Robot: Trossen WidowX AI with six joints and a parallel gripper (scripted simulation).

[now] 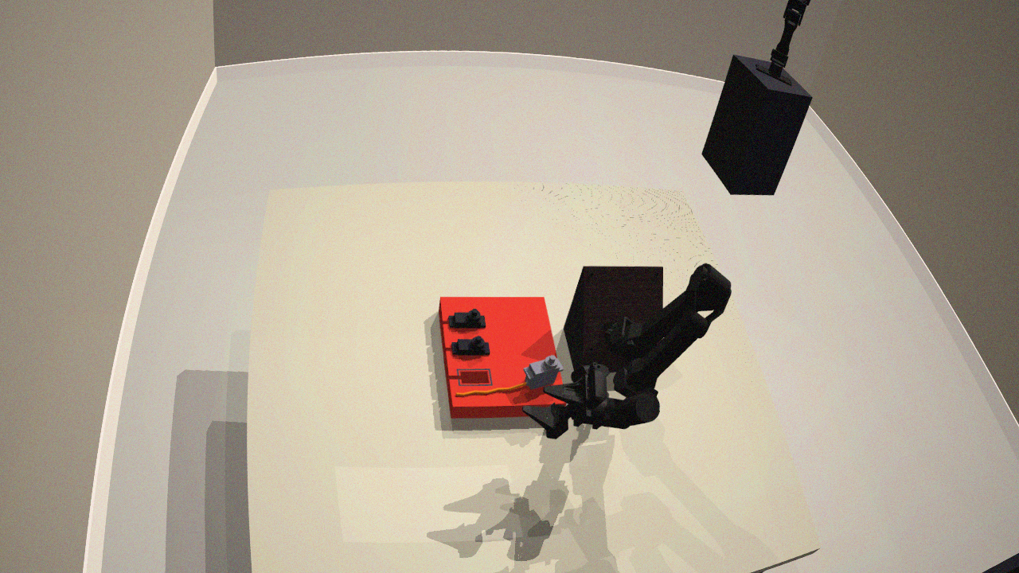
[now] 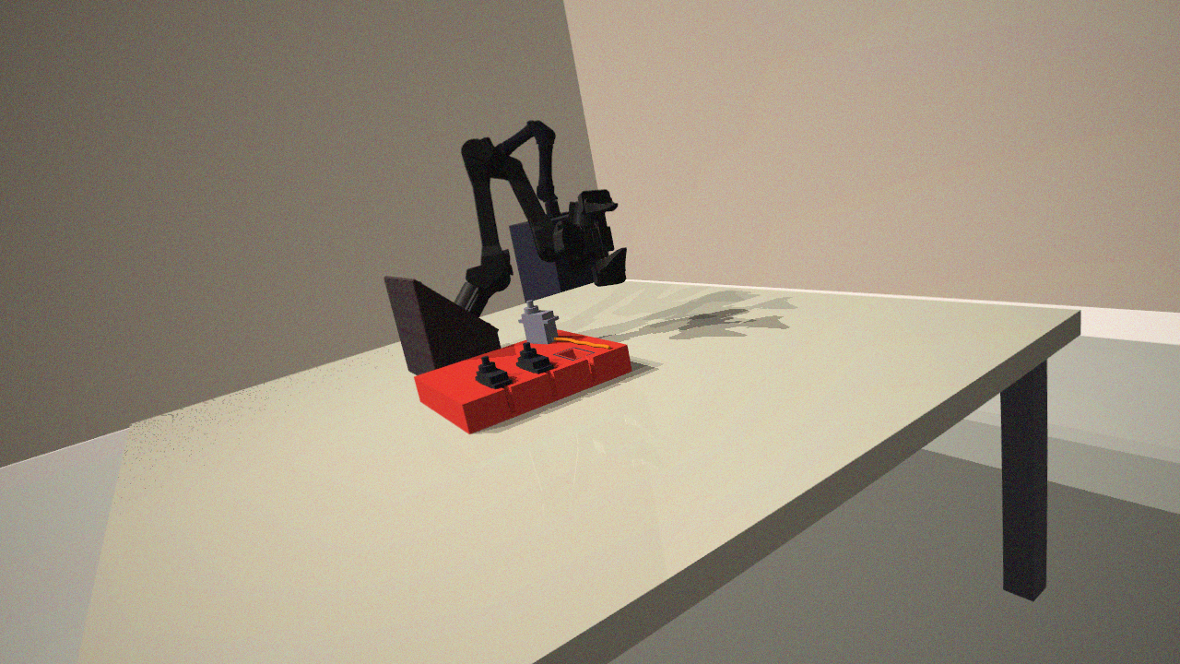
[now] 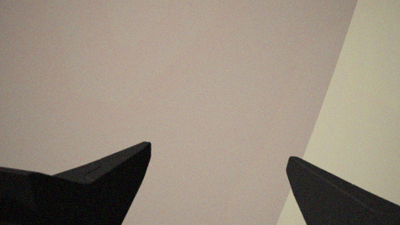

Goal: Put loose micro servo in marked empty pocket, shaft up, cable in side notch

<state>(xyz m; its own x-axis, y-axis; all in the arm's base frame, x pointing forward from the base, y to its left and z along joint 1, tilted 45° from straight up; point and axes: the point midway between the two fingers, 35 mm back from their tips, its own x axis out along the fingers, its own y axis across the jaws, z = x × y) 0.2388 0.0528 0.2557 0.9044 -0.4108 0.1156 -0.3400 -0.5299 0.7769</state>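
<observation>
Standing wide apart with nothing between them, the jaws of the gripper (image 1: 552, 415) hold no part; the wrist view shows only two dark fingertips against bare wall and a strip of table. The gripper hangs raised in the air, just off the near-right corner of the red deck (image 1: 513, 327), its fingers pointing outward rather than down.

The loose micro servo (image 1: 543, 372), grey, stands upright on the deck's right edge, shaft up, with its orange cable (image 1: 488, 390) trailing across the deck toward the marked empty pocket (image 1: 475, 376). That pocket lies below the two black servos (image 1: 466, 319) already seated.

Judging from this, the step in hand is reaching for the servo. To do it well, the wrist should pitch down so the fingers descend square over the servo's body, clamp its flat sides above the ears, and leave the cable free to swing toward the notch.

Behind the gripper, the arm (image 2: 495, 206) folds high from its base beside a dark block (image 2: 432, 326).
</observation>
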